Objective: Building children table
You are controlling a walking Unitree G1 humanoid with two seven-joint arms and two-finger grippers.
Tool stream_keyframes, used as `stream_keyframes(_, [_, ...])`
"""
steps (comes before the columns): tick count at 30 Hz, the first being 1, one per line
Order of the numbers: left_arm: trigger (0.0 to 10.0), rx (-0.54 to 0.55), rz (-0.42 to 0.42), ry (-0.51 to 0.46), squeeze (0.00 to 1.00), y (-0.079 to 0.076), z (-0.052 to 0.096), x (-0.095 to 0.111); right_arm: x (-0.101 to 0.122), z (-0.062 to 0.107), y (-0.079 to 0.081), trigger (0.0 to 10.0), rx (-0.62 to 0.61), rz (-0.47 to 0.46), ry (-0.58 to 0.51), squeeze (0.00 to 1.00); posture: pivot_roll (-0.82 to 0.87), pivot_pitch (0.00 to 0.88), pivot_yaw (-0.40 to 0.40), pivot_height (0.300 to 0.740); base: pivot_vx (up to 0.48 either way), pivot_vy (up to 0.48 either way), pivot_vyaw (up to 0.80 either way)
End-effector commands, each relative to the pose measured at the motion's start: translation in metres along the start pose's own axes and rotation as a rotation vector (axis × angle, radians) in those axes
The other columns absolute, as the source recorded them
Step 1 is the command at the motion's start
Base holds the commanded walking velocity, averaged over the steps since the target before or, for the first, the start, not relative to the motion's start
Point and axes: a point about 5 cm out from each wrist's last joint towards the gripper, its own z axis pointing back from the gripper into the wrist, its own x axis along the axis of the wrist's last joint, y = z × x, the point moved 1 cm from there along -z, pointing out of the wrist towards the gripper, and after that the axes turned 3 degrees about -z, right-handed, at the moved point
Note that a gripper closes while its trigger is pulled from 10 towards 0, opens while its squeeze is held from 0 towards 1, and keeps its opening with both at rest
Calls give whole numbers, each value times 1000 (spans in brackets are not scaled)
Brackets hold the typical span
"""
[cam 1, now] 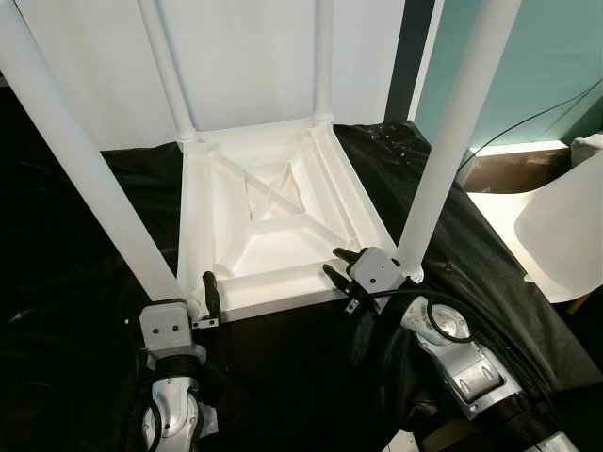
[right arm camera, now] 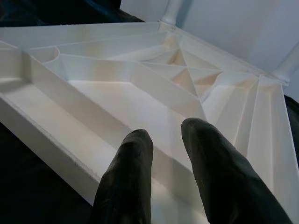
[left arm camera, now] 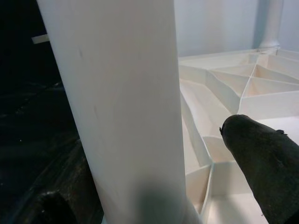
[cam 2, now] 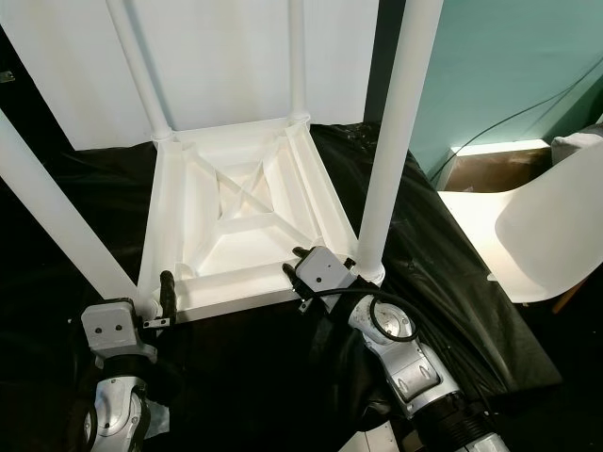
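Observation:
A white children's table lies upside down on a black cloth, its ribbed underside facing up and its legs standing upward. My left gripper is open at the table's near left corner. It straddles the base of the near left leg, and one finger stands a little apart from that leg. My right gripper is by the near right leg. It hovers over the near rail, its fingers a little apart with nothing between them.
The black cloth covers the work table around the children's table. A white chair and a cardboard box stand at the right. A white panel rises behind the far legs, and a teal wall is at back right.

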Motion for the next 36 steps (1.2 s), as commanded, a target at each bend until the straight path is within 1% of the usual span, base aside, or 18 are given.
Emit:
stream_keyframes(1, [5176,0,14,19,0,-2,3,-5,-3,1,0,10000,-8,5,6,0,21,0,21,740,0,0,0])
stream_keyframes(2, [0,1,22,14,0,-3,4,-5,-3,1,-1,10000,-10,6,7,0,20,0,19,740,0,0,0])
stream_keyframes(10, [0,-11,45,-10,0,-11,5,-2,-5,4,1,10000,-1,22,16,0,18,0,16,740,0,0,0])
stream_keyframes(12, [0,-15,47,-14,0,-13,4,-1,-8,12,0,10000,18,30,37,0,18,0,12,740,0,0,0])
stream_keyframes(13, [0,-15,47,-14,0,-13,4,-1,-8,12,0,10000,18,30,37,0,18,0,12,740,0,0,0])
stream_keyframes(14, [0,-29,49,-19,0,-14,3,2,-11,17,-2,10000,34,49,53,0,16,0,11,740,0,0,0])
stream_keyframes(16, [0,-29,49,-19,0,-14,3,2,-11,17,-2,10000,34,49,53,0,16,0,11,740,0,0,0])
stream_keyframes(17, [7569,-40,45,-22,0,-15,2,4,-13,21,-5,10000,47,64,72,0,14,0,11,740,0,0,0])
stream_keyframes(18, [10000,-44,45,-28,0,-16,0,6,-15,24,-7,10000,52,83,93,0,13,0,10,740,0,0,0])
stream_keyframes(23, [10000,-60,24,-44,0,-21,-2,11,-19,26,-9,10000,32,133,143,0,3,0,10,740,0,0,0])
stream_keyframes(30, [10000,-66,14,-46,0,-22,-2,11,-19,25,-4,10000,27,121,145,0,4,0,7,740,0,0,0])
stream_keyframes(36, [10000,-59,8,-39,0,-21,-1,10,-19,26,-4,10000,31,118,147,0,8,0,8,740,0,0,0])
